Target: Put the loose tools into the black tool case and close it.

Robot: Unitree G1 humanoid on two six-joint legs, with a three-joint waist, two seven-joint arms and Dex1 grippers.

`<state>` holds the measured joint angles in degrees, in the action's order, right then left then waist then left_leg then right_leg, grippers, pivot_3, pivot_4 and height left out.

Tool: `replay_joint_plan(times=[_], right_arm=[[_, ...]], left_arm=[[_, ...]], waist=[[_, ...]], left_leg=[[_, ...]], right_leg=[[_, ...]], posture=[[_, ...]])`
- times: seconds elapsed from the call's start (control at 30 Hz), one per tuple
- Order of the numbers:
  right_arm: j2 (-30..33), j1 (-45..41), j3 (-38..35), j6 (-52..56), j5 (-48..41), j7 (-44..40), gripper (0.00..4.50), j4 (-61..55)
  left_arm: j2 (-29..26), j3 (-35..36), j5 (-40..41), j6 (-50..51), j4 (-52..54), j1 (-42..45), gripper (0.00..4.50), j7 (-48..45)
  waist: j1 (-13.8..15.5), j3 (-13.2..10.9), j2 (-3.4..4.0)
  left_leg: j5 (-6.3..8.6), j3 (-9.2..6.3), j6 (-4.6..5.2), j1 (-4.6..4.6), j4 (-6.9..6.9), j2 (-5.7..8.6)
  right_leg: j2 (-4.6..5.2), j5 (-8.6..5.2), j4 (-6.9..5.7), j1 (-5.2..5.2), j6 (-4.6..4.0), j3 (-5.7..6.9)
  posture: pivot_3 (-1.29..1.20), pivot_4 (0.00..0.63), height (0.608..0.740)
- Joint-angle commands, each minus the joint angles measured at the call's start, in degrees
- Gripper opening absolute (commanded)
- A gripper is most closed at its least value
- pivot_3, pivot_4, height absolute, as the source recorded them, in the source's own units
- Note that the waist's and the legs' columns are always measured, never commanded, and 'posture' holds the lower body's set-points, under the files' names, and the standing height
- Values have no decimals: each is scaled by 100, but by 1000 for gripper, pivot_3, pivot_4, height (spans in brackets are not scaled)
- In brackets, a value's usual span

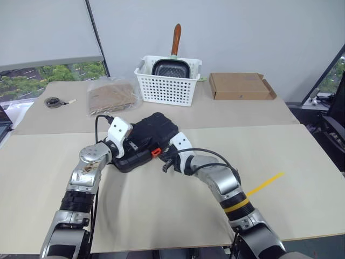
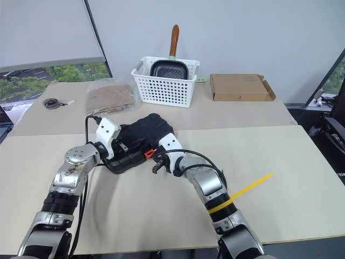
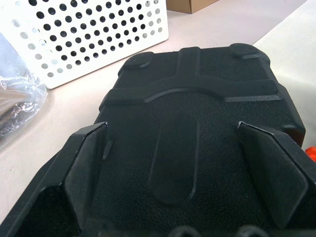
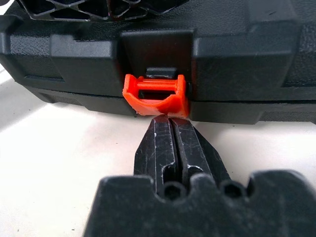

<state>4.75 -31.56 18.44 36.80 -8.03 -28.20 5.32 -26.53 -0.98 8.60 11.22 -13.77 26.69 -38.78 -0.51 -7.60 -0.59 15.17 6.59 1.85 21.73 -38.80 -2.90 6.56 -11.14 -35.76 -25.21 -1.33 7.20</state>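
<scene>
**Right wrist view: claw at the latch, lid down**

Right wrist view first: the case (image 4: pixel 158 59) lies shut just ahead of the right claw (image 4: pixel 170 129), lid down on its base, and the orange latch (image 4: pixel 157 96) sits right at the fingertips, apparently touching them. That claw's fingers are pressed together, pinching nothing, nosed up under the latch's lower lip. The latch looks flipped out, not snapped home, so that seems to be the step in hand.

Over on the other side, the left claw (image 1: pixel 123 141) is spread wide, its fingers (image 3: pixel 84 163) straddling the lid's end, steadying or pressing it down by the look of things.

How far along? No loose tools lie on the table (image 1: pixel 161 216) around either claw, so the packing reads as done, though the inside is hidden. What's left, as I judge it: push the latch shut.

Well beyond the case stand a white basket (image 1: pixel 167 86) with a pan in it, a plastic bag (image 1: pixel 110 96), a cardboard box (image 1: pixel 240 86) and a small ring (image 1: pixel 52 102).
</scene>
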Motion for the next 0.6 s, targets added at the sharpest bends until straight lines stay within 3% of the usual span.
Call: replay_joint_plan(times=[0.03,0.4,0.6], right_arm=[[-292,-590,-296,-377,-180,31,92,-571],[-572,-687,-507,-296,-337,-3,92,-643],[-620,-682,-540,-275,-369,-33,92,-690]], left_arm=[[104,-616,-312,611,-598,-676,4500,-210],[92,-600,-309,612,-561,-735,4500,-186],[99,-555,-318,641,-512,-783,4500,-186]], waist=[[-12,0,0],[-21,8,28],[49,72,51]], left_leg=[[0,0,0,0,0,-1],[2,-13,-4,-11,8,-8],[11,-14,-16,-52,83,9]], right_leg=[[0,0,0,0,0,0],[4,0,1,-4,1,0],[-6,-19,70,15,15,8]], posture=[[0,150,700],[0,150,700],[0,150,700]])
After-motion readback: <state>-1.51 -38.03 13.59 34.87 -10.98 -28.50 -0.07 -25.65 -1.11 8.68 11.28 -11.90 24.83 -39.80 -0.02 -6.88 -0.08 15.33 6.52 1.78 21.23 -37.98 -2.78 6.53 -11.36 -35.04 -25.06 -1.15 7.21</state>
